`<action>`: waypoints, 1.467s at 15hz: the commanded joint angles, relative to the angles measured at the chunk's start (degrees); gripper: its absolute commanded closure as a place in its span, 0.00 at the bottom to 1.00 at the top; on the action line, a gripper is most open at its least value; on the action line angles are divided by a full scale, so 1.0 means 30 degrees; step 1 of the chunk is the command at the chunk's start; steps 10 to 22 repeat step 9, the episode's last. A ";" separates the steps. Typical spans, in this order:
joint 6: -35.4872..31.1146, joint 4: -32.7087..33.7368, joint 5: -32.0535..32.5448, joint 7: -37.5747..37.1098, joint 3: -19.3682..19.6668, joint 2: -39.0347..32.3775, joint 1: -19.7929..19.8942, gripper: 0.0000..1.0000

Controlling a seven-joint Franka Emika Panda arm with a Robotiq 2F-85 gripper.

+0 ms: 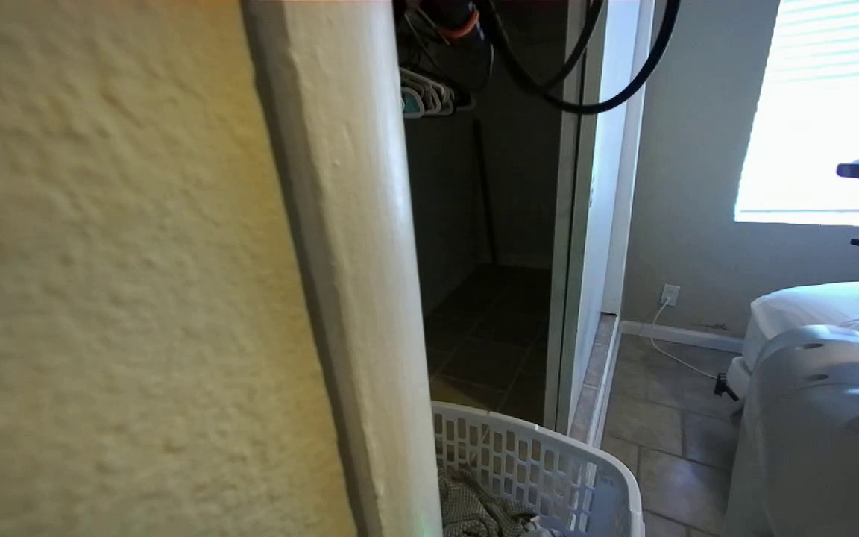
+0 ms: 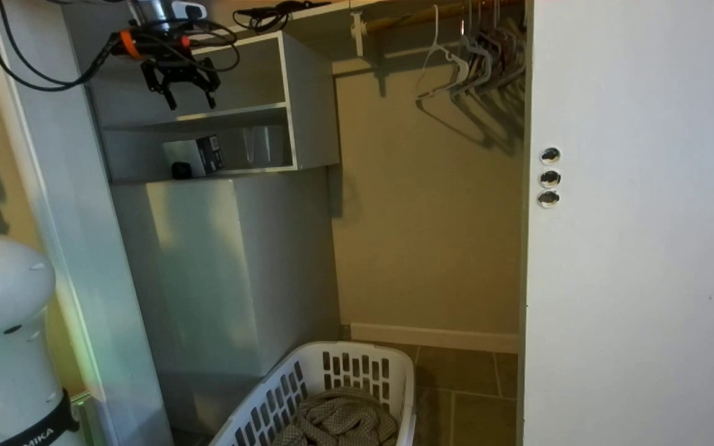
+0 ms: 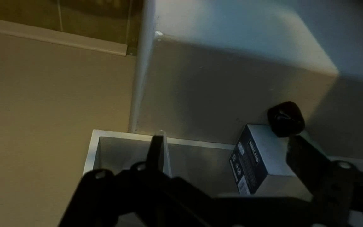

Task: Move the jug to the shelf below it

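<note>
A clear, see-through container, apparently the jug (image 2: pixel 265 146), stands upright in the right part of the lower shelf compartment (image 2: pixel 290 139). In the wrist view a thin clear edge (image 3: pixel 168 154), likely part of it, shows beside the left finger. My gripper (image 2: pixel 192 104) is open and empty, fingers pointing down, in front of the shelf unit near the middle board (image 2: pixel 233 112), above and left of the jug. In the wrist view the open fingers (image 3: pixel 226 143) stand wide apart. The upper compartment (image 2: pixel 251 74) shows nothing standing in its visible part.
A Kirkland box (image 2: pixel 191 156) and a small dark object (image 2: pixel 181 170) stand left of the jug. They also show in the wrist view, the box (image 3: pixel 249 160) and dark object (image 3: pixel 286 119). Hangers (image 2: pixel 478 62) hang right; a laundry basket (image 2: pixel 406 384) stands below; cables loop at the wrist.
</note>
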State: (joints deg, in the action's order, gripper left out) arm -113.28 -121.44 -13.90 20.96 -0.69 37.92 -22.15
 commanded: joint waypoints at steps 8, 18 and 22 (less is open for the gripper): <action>0.1004 0.1170 -0.0292 0.0108 -0.0585 0.0297 0.0683 0.00; 0.1010 0.1170 -0.0292 0.0108 -0.0585 0.0297 0.0683 0.00; 0.1010 0.1170 -0.0292 0.0108 -0.0585 0.0297 0.0683 0.00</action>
